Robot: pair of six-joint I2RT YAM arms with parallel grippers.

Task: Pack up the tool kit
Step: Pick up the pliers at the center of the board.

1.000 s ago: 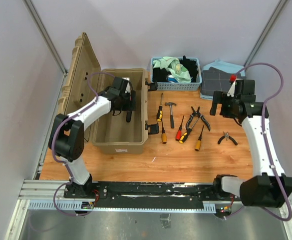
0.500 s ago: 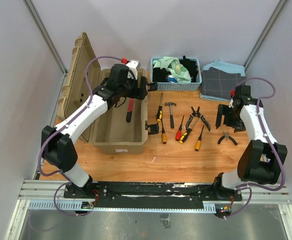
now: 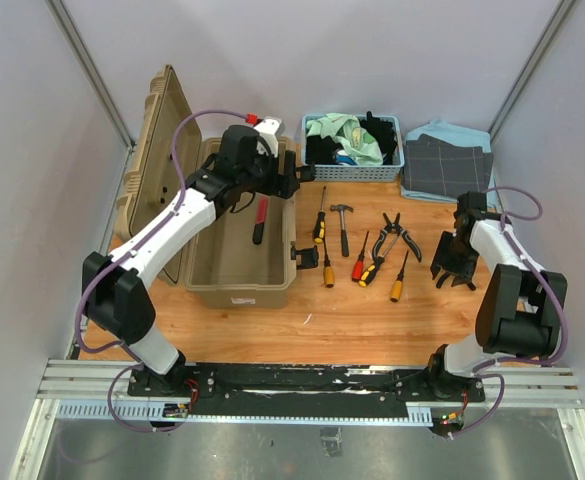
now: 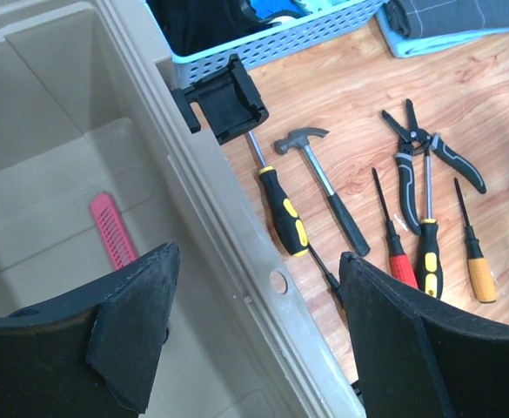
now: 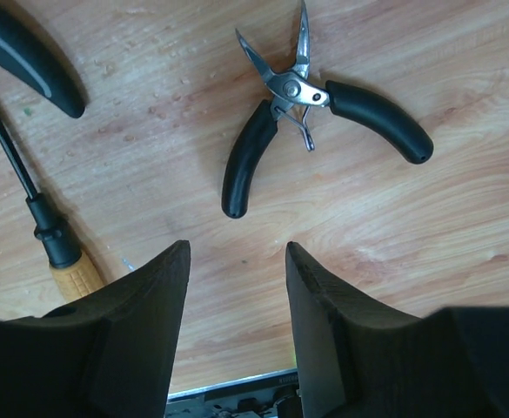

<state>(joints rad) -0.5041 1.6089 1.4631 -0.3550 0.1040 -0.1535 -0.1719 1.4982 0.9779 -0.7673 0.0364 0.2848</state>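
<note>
Tan toolbox [image 3: 234, 275] stands open at the left of the surface [image 3: 372, 322], with a red-handled tool [image 3: 259, 220] lying inside. Its front label [image 3: 240, 298] is too small to read. Left end effector [image 4: 258, 340] hovers released and empty above the box's right wall. Screwdrivers [image 3: 357, 268] lie with their handles nearest. Right end effector [image 5: 237, 296], partly spread and empty, hangs just beside small pliers [image 5: 298, 87], whose tips point away from it.

The toolbox [image 3: 237, 292] has its lid [image 3: 152, 150] upright on the left, leaving the well open from above, save a red-handled tool [image 3: 261, 212] by the right wall. Right of the toolbox, screwdrivers [image 3: 319, 228], hammer [image 3: 342, 225] and pliers [image 3: 397, 232] crowd together, with bare table [image 3: 372, 320] nearer the camera.
</note>
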